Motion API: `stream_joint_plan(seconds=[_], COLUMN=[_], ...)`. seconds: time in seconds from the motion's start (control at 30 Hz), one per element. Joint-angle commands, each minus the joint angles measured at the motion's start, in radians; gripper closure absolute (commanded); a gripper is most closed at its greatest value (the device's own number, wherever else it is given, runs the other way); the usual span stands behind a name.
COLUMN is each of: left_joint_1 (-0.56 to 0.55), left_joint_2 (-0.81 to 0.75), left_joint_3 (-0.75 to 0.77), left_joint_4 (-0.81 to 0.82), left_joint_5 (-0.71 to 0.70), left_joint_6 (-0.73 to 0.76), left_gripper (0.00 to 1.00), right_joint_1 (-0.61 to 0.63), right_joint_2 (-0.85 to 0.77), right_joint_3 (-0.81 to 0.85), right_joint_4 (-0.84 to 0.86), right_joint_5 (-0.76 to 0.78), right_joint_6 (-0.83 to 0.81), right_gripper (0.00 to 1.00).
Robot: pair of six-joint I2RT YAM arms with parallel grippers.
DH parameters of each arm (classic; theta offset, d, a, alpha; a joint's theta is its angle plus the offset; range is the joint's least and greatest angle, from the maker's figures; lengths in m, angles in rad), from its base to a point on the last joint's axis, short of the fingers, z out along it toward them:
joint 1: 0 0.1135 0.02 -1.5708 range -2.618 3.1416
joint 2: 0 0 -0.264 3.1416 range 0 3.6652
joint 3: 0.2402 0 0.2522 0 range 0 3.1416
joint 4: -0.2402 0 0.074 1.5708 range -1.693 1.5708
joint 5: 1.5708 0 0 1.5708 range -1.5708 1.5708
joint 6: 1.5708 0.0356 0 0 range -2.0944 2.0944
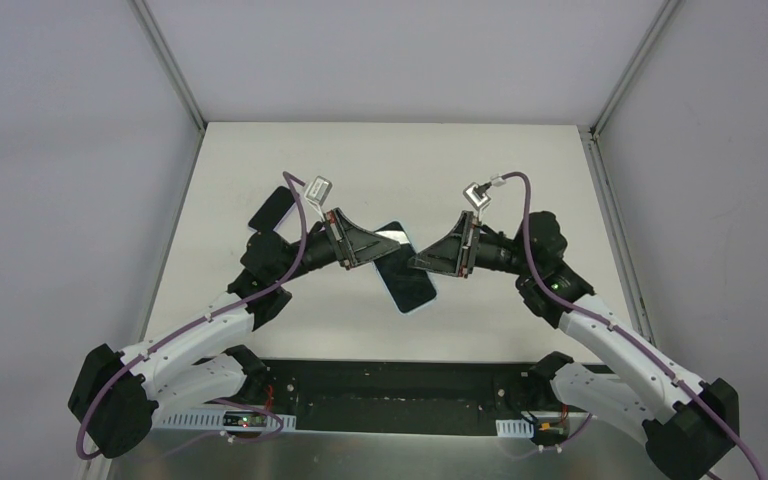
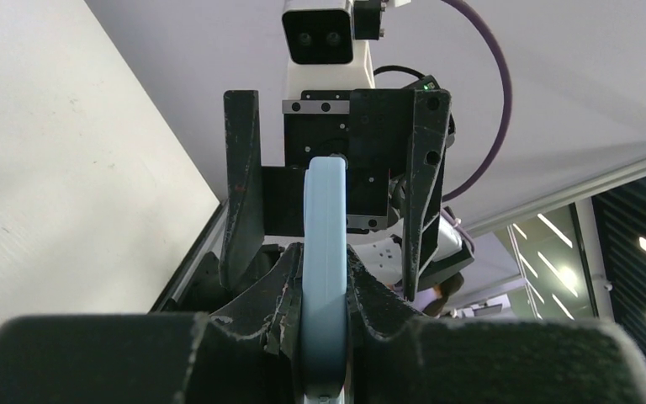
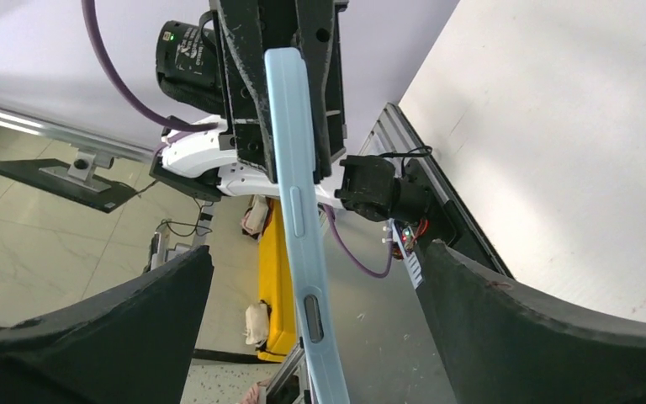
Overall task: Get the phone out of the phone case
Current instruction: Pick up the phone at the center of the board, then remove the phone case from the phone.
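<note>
The phone (image 1: 407,280), dark face up, sits in a light-blue phone case (image 1: 415,308) held in the air between both arms. In the left wrist view the case (image 2: 324,210) runs edge-on between the fingers of my left gripper (image 2: 325,261), which is shut on it from both sides. My left gripper (image 1: 375,250) holds the end toward the left arm. My right gripper (image 1: 422,262) is around the middle of the case's long right side. In the right wrist view my right gripper (image 3: 315,252) is open, its fingers well apart on either side of the case (image 3: 290,126) and not touching it.
A dark, flat, phone-sized slab (image 1: 272,208) lies on the white table (image 1: 380,160) at the back left, behind the left arm. Metal frame posts stand at the table's two far corners. The arm bases sit at the near edge.
</note>
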Motion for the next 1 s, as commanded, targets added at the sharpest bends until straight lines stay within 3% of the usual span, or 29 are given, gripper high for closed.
stream_joint_plan(seconds=[0.0, 0.1, 0.2, 0.4, 0.73, 0.97], left_joint_1=[-0.002, 0.005, 0.007, 0.007, -0.008, -0.01], left_joint_2=[-0.016, -0.028, -0.06, -0.114, -0.089, -0.065], left_joint_3=[0.071, 0.067, 0.047, 0.013, 0.03, 0.045], left_joint_4=[0.093, 0.093, 0.093, 0.092, 0.092, 0.092], left_joint_5=[-0.05, -0.12, -0.262, -0.483, -0.562, -0.577], left_joint_6=[0.0, -0.01, -0.003, 0.024, 0.007, -0.02], left_gripper=[1.0, 1.0, 1.0, 1.0, 1.0, 1.0], right_joint_1=[-0.019, -0.021, -0.02, -0.02, -0.008, 0.012], right_joint_2=[-0.063, -0.136, -0.233, -0.249, -0.073, -0.008], right_joint_3=[0.03, 0.003, -0.119, -0.198, -0.236, -0.19], right_joint_4=[-0.031, -0.061, 0.083, 0.166, 0.519, 0.568], right_joint_5=[0.07, 0.18, 0.291, 0.258, 0.229, 0.211], right_joint_6=[0.015, 0.031, 0.076, 0.087, 0.267, 0.267], right_gripper=[0.0, 0.0, 0.0, 0.03, 0.25, 0.36])
